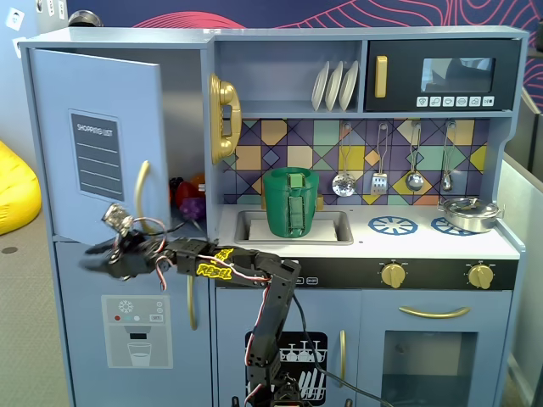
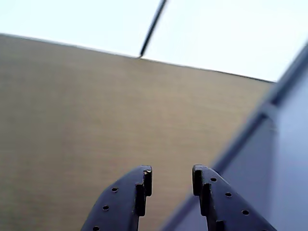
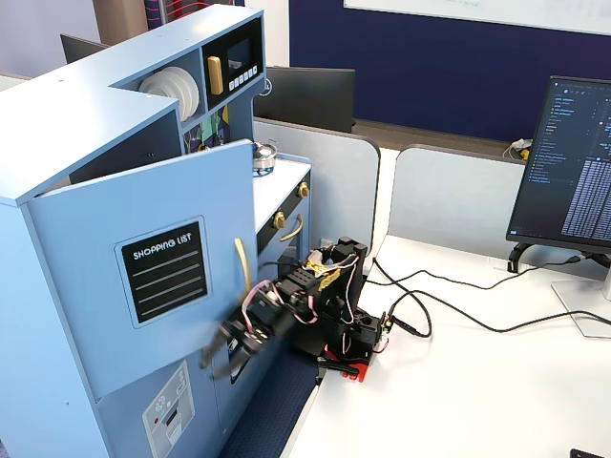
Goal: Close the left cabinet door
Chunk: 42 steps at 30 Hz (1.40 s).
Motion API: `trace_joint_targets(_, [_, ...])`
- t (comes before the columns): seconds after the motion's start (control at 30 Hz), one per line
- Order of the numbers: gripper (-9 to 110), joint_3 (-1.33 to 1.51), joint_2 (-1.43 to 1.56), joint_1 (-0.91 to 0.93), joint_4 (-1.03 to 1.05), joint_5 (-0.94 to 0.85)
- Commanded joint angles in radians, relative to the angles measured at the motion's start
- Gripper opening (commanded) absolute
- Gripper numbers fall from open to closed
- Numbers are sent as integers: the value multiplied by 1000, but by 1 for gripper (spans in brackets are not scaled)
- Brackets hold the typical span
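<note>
The left cabinet door (image 1: 93,144), light blue with a black "SHOPPING LIST" panel and a curved gold handle (image 1: 141,195), stands partly open; it also shows in the other fixed view (image 3: 143,277). My gripper (image 1: 93,259) is stretched out to the left, just below the door's lower edge and in front of the fridge's lower part. It looks blurred in the side fixed view (image 3: 221,353). In the wrist view my gripper (image 2: 172,175) is open and empty, with beige floor behind it and a blue panel (image 2: 288,159) at the right.
The lower blue door with the dispenser graphic (image 1: 136,326) is under the gripper. A green basket (image 1: 291,202) sits in the sink, and a yellow phone (image 1: 223,117) hangs beside the open compartment. A monitor (image 3: 573,162) and cables (image 3: 449,310) lie on the desk.
</note>
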Motion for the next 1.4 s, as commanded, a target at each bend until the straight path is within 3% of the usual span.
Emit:
trace_joint_targets(0.0, [0,-28,54,170,-52,-11])
trace_joint_targets(0.23, [0,-72,11,365,-91,-21])
trace_joint_targets(0.4, [0,-15,74,383,-66,14])
trace_joint_targets(0.67, [0,460,655,328,307,183])
trace_joint_targets(0.8, [0,658,977,532,568,278])
trace_joint_targets(1.03, [0,948,1272,1060,1088,250])
trace_joint_targets(1.37, [0,1163,1338,1186,1308,434])
